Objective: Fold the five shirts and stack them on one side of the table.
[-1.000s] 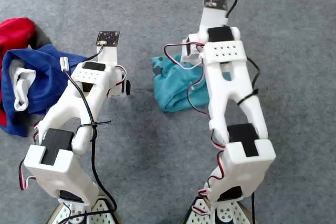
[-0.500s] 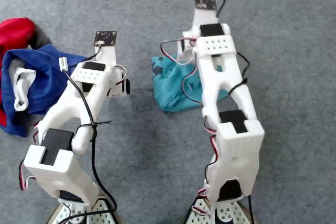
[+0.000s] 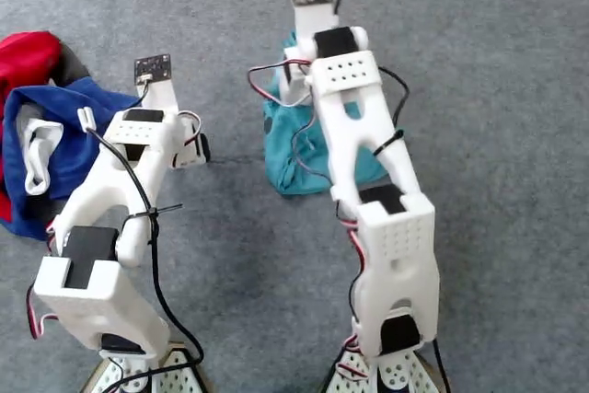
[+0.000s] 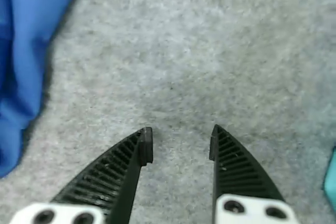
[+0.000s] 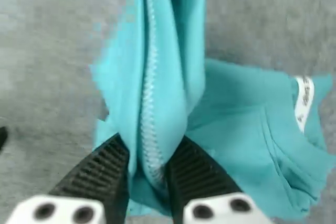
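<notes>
Teal shirt (image 3: 285, 158): bunched near the middle of the table, under the right arm's forearm and wrist. One fold is lifted off the heap and the rest lies loose on the felt. A white label (image 5: 303, 98) sits at one edge.
Right gripper (image 5: 147, 153): the black ribbed jaws pinch the raised fold of the teal shirt. A seam of pale stitching runs down between them, and fabric fills the gap between the two fingers.
Right arm (image 3: 363, 172): stretched out from its base across the teal shirt, with the wrist above the shirt's far edge.
Left gripper (image 4: 178, 142): jaws spread apart with nothing between them, pointing down at bare felt. Blue fabric lies off to one side and a sliver of teal to the other.
Left arm (image 3: 115, 190): extends from its base, its wrist above the felt between the pile of shirts and the teal shirt.
Blue shirt (image 3: 78, 140): unfolded and draped over the pile on the left side of the table.
White garment (image 3: 37, 149): a crumpled strip lying on the blue shirt.
Red shirt (image 3: 28, 52): behind and partly under the blue shirt, at the table's left edge.
Dark grey cloth (image 3: 74, 63): a small patch just beside the red shirt.
Grey felt (image 3: 515, 89): covers the table top.
</notes>
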